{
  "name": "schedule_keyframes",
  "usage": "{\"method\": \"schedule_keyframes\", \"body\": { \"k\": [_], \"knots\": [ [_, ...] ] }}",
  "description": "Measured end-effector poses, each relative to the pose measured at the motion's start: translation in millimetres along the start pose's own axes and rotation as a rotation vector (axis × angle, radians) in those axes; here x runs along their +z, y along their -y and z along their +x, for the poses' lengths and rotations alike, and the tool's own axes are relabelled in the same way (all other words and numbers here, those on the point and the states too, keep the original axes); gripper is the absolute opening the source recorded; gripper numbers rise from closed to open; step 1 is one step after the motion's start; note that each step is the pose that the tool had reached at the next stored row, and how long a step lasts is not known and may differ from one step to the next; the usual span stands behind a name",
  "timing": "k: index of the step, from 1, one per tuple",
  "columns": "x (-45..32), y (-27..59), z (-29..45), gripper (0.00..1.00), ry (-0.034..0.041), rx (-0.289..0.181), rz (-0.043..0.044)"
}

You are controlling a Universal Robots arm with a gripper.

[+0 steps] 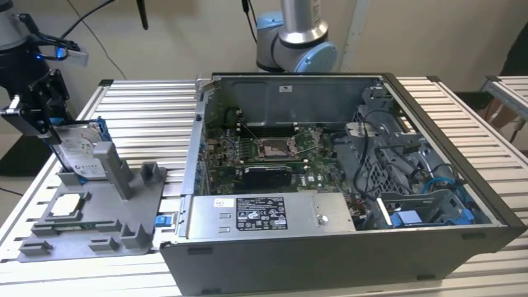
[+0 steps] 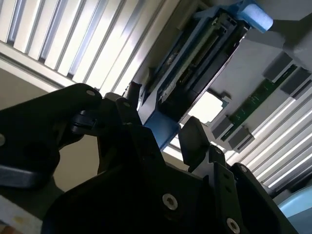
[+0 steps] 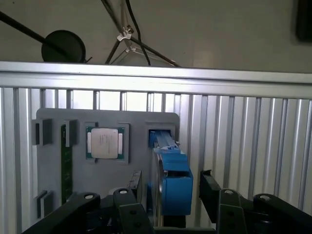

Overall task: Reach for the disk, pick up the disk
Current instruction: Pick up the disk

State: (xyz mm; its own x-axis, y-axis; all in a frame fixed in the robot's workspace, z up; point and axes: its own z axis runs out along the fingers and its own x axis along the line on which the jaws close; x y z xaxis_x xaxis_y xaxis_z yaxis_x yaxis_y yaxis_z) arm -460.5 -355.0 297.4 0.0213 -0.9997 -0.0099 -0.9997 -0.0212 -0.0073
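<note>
First wrist view: gripper [image 3: 168, 189] wide open around the disk [image 3: 175, 187], one finger [image 3: 209, 189] on each side, not squeezing. Standing on its edge in the gray holder [image 3: 58, 117], beside the computer case [image 1: 330, 247].

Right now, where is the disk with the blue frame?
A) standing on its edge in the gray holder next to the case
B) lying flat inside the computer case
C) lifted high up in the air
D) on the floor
A. The disk stands on edge in the gray holder, beside the computer case, and the open gripper straddles its blue frame.
</note>
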Motion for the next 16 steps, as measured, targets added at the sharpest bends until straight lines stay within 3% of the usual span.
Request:
{"method": "schedule_keyframes", "body": {
  "k": [16],
  "knots": [
    [29.2, 2.2, 0.4, 1.0, 0.0, 0.0, 0.0]
  ]
}}
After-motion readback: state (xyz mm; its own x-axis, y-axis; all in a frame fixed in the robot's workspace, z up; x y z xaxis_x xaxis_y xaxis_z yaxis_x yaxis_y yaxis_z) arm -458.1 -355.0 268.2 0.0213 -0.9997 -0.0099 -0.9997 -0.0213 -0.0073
